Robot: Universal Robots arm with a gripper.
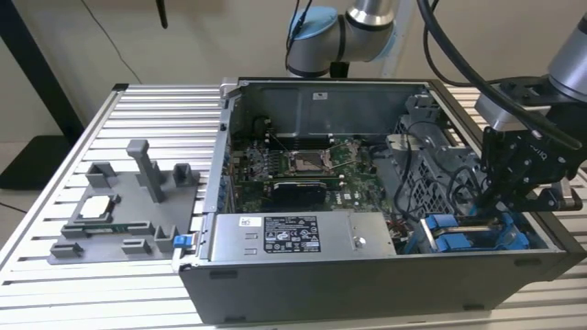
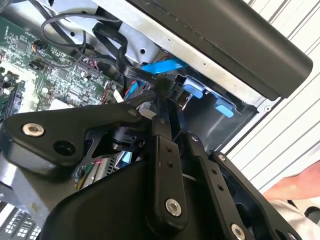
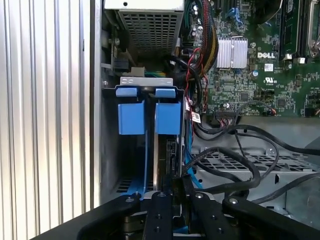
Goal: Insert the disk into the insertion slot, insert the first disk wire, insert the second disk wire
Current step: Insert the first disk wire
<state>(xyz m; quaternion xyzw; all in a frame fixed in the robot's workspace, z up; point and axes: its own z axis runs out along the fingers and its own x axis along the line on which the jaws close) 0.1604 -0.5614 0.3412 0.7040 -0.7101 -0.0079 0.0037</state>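
bright, even light with soft shadows inside the open case point(image 1: 367, 292).

Arm point(image 1: 367, 20) cut off by the exterior view's upper edge; gripper point(image 1: 495, 203) partly hidden behind cables point(image 1: 458, 175). Disk point(image 3: 169, 152) seen edge-on, label hidden between blue fittings point(image 3: 131, 117). Hand point(image 2: 295, 187) cut off at the second wrist view's edge.
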